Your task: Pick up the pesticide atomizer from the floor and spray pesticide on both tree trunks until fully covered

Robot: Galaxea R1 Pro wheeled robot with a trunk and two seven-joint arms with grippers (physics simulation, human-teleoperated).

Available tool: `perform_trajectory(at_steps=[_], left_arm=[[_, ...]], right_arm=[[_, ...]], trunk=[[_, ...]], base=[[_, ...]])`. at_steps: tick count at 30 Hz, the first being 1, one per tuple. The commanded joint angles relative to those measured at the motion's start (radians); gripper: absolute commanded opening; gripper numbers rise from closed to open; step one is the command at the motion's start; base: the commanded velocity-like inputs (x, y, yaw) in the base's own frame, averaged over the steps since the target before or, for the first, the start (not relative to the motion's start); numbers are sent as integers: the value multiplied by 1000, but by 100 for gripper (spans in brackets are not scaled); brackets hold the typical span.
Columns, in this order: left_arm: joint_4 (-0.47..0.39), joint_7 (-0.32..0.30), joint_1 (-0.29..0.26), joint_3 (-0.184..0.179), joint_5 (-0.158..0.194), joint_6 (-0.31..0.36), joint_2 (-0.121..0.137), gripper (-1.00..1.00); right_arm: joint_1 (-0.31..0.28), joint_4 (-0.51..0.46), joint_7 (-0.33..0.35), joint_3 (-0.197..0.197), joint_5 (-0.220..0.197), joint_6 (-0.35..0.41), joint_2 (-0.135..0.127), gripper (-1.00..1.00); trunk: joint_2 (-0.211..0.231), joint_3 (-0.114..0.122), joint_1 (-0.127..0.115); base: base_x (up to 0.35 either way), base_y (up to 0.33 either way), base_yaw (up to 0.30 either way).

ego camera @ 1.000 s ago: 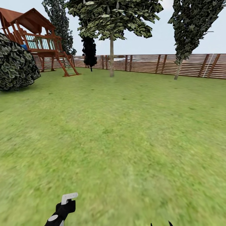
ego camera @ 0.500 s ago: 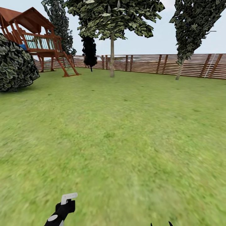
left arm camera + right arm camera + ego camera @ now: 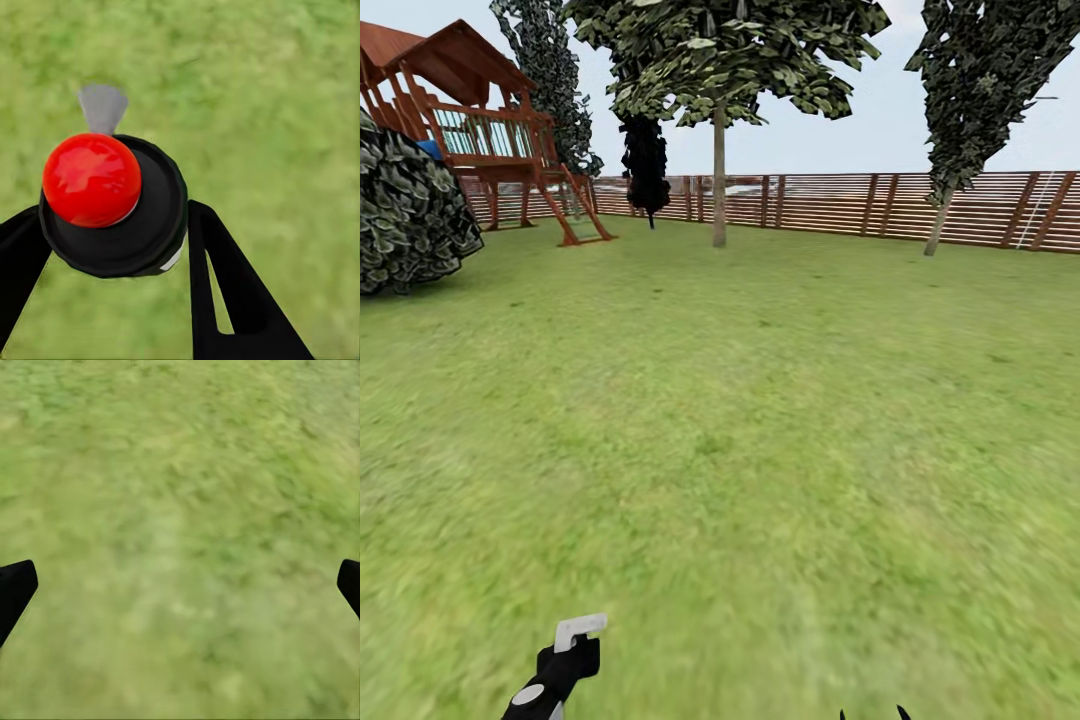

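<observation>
**Two trees ahead across the lawn, atomizer in the left end effector**

Most of the head view is the lawn, green and open from the lower edge up to a brown slatted fence running across the upper part of the frame. Against that fence stand two trees: one at upper centre with a straight pale trunk, the other at upper right, its thin trunk leaning. A round dark bush sits at the left edge, with a red-brown wooden play tower behind it. Nothing stands on the grass between the camera and the trees.

At lower left of the head view, the pesticide atomizer shows dark with a white trigger part on top. In the left wrist view its round black cap with the red knob sits clamped between the black fingers of the left end effector. The right end effector hangs released over grass, fingertips wide apart at the frame edges.
</observation>
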Motion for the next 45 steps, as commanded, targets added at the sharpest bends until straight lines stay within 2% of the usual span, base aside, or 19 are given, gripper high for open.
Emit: perform_trajectory(at_steps=[1, 45], left_arm=[[0, 0, 0, 0, 0, 0, 0, -100], [0, 0, 0, 0, -1, 1, -6, -100]], right_arm=[[0, 0, 0, 0, 0, 0, 0, 100], [0, 0, 0, 0, 0, 0, 0, 100]], trunk=[[0, 0, 0], [0, 0, 0]], base=[[309, 97, 0], [321, 90, 0]])
